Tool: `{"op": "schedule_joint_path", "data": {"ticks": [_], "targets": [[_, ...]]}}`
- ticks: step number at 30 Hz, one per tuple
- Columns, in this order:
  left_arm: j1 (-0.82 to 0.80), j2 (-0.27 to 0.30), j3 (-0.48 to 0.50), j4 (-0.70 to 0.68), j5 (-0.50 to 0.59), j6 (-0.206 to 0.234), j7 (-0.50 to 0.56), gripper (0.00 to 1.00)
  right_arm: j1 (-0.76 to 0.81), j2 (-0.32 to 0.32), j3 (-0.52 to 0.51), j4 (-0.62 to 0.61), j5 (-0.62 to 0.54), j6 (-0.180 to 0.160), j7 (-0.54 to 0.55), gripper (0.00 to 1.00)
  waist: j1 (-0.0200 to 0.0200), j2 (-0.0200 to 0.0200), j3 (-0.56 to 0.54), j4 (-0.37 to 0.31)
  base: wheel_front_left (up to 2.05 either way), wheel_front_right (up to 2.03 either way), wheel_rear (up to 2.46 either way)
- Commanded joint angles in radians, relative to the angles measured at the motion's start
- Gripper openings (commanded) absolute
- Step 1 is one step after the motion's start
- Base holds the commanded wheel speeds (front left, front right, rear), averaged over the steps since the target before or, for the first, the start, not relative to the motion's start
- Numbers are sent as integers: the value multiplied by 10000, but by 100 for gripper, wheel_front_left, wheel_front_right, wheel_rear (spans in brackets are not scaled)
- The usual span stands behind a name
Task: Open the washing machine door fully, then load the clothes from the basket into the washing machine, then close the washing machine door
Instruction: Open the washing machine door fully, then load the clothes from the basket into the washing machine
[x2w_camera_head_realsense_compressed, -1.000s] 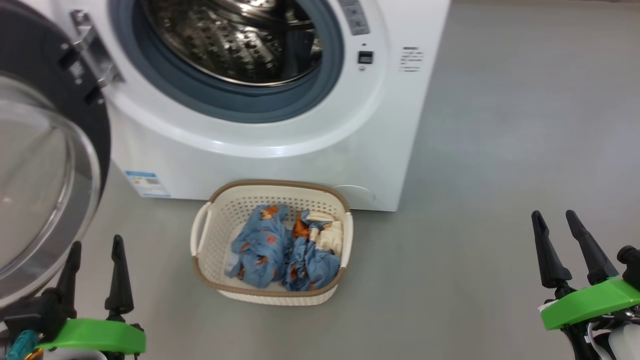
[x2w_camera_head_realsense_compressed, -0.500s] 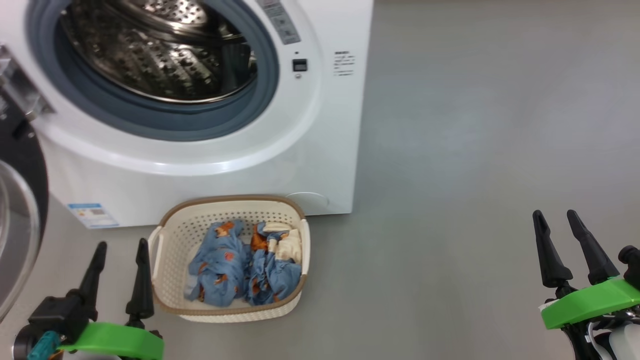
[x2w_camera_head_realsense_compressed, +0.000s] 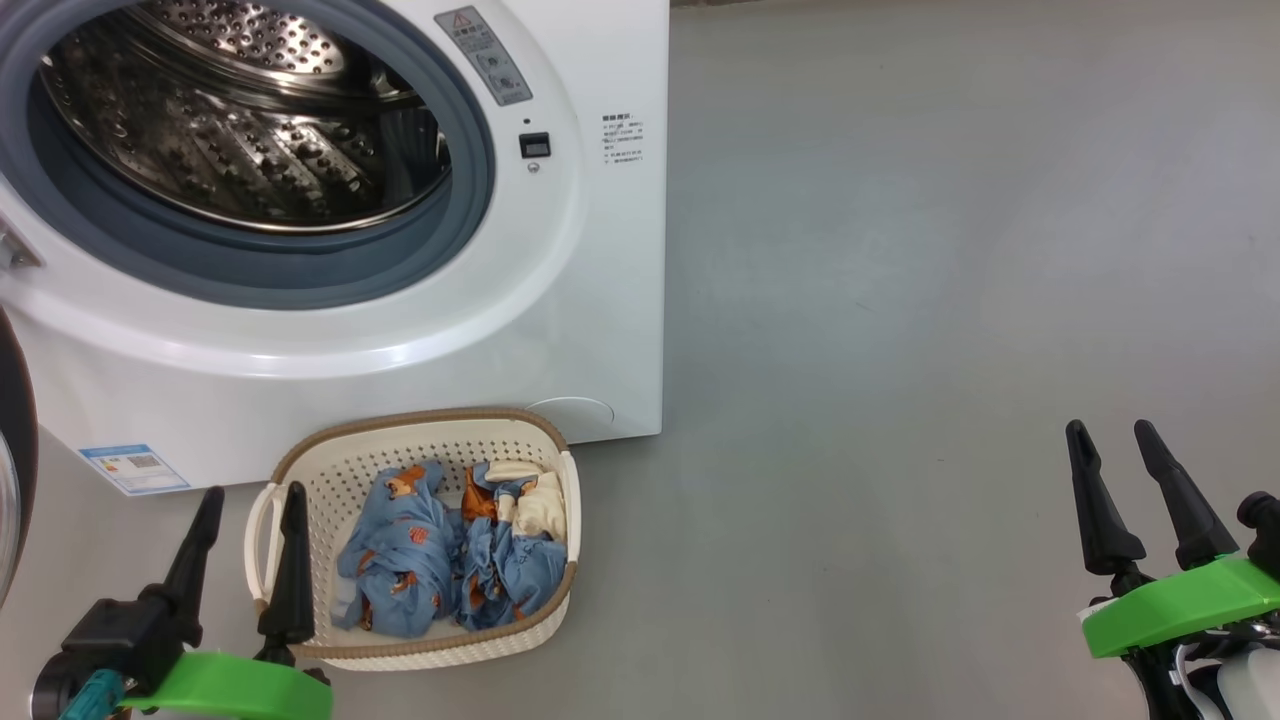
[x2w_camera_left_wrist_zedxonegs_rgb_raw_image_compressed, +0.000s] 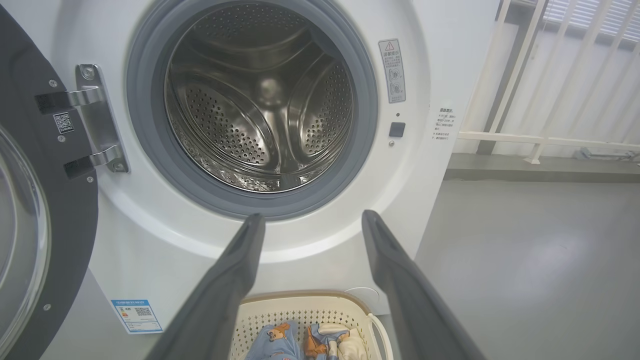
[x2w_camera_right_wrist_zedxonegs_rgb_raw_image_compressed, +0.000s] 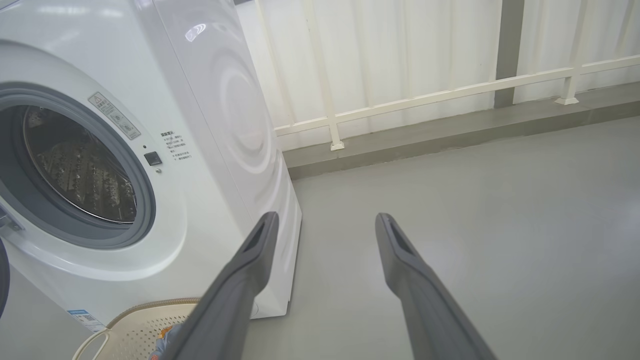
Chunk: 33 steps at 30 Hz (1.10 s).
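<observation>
Washing machine (x2w_camera_head_realsense_compressed: 400, 340): white front-loader standing on a grey floor (x2w_camera_head_realsense_compressed: 900, 300). The steel perforated drum (x2w_camera_left_wrist_zedxonegs_rgb_raw_image_compressed: 265, 115) is exposed inside a grey-blue gasket (x2w_camera_head_realsense_compressed: 300, 285), with no laundry visible in it.

Washing machine door (x2w_camera_left_wrist_zedxonegs_rgb_raw_image_compressed: 72, 225): swung open to the machine's left on a metal hinge (x2w_camera_left_wrist_zedxonegs_rgb_raw_image_compressed: 95, 120). Its dark inner frame carries a small white QR sticker (x2w_camera_left_wrist_zedxonegs_rgb_raw_image_compressed: 63, 122).

Markings: a grey warning label (x2w_camera_head_realsense_compressed: 483, 55) with a red triangle sits to the upper right of the opening; its text is too small to read. Below it are a small black square fitting (x2w_camera_head_realsense_compressed: 534, 145) and a block of fine print (x2w_camera_head_realsense_compressed: 622, 138), which is illegible. A blue label sticker (x2w_camera_head_realsense_compressed: 133, 468) with a QR code is at the lower front corner. No brand name can be made out.

Basket (x2w_camera_head_realsense_compressed: 420, 652): on the floor, just in front of the machine's lower front panel. The clothes (x2w_camera_head_realsense_compressed: 440, 565), blue with orange-brown prints and a cream piece, lie bunched inside it.

Left gripper (x2w_camera_head_realsense_compressed: 255, 490): jaws spread wide and empty. In the head view one finger overlaps the basket's left rim, and contact cannot be confirmed.

Right gripper (x2w_camera_head_realsense_compressed: 1108, 425): jaws spread and empty, over bare floor well apart from the basket. A white railing (x2w_camera_right_wrist_zedxonegs_rgb_raw_image_compressed: 425, 97) runs along the wall beyond it.
</observation>
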Motion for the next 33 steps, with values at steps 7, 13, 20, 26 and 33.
{"op": "schedule_joint_path", "data": {"ticks": [7, 13, 20, 26, 33], "targets": [[-72, 201, 296, -307, -11, 6, -63, 100, 96, -94, 49, -224, -98, 56, -122, 100, 0, 0, 18, 22, 0, 0, 0], [-64, 229, 196, -241, -139, 6, -63, 100, 117, -79, 77, -221, -104, 56, -122, 100, 0, 0, -27, 45, 0, 0, 0], [-55, 276, 47, -169, -318, 6, -63, 100, 148, -88, 121, -233, -88, 56, -122, 100, 0, 0, -83, 70, 0, 0, 0], [-23, 305, -106, -104, -577, 6, -63, 100, 167, -88, 170, -223, -86, 56, -122, 100, 0, 0, -171, 55, 1, -5, 4], [-74, 477, -391, -111, -816, 6, -63, 100, 146, -94, 215, -224, -66, 56, -122, 100, 0, 0, -152, 50, 25, -92, 67]]}}
